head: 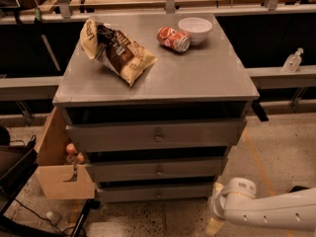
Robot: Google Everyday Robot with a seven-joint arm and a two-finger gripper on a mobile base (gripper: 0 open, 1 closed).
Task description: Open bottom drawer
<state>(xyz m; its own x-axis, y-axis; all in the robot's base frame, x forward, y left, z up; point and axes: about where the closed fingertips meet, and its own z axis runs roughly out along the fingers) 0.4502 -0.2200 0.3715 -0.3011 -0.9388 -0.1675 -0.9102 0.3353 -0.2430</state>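
Gripper (215, 220) sits way down at the bottom right corner, just off the floor, on the end of the white arm (266, 214) that comes in from the right edge. It's just beside the right end of the cabinet's lowest tier, not in front of the middle of it. I honestly can't tell how wide it's open from this angle, and I don't see anything in its hold.

Next up is the bottom drawer (128, 194), the lowest of the three grey fronts, with its small round knob (158, 194) in the centre. It looks shut to me, tucked back under the middle drawer (123, 172), and nothing is touching the knob. So my read is that the task has barely started. The approach is partly done, but the gripper has yet to get across to the knob, grab it and pull, so basically all the real work is left.

Off to the left a cardboard box (61, 181) leans against the cabinet with some round fruit (71, 149) in it, close enough to matter only if the arm swings wide.

Above is the tall top drawer (113, 137), then the cabinet top (197, 78) with a chip bag (118, 53), a red can (174, 38) on its side and a white bowl (195, 29) just behind it. Far right, a small clear bottle (293, 60) stands on a ledge.
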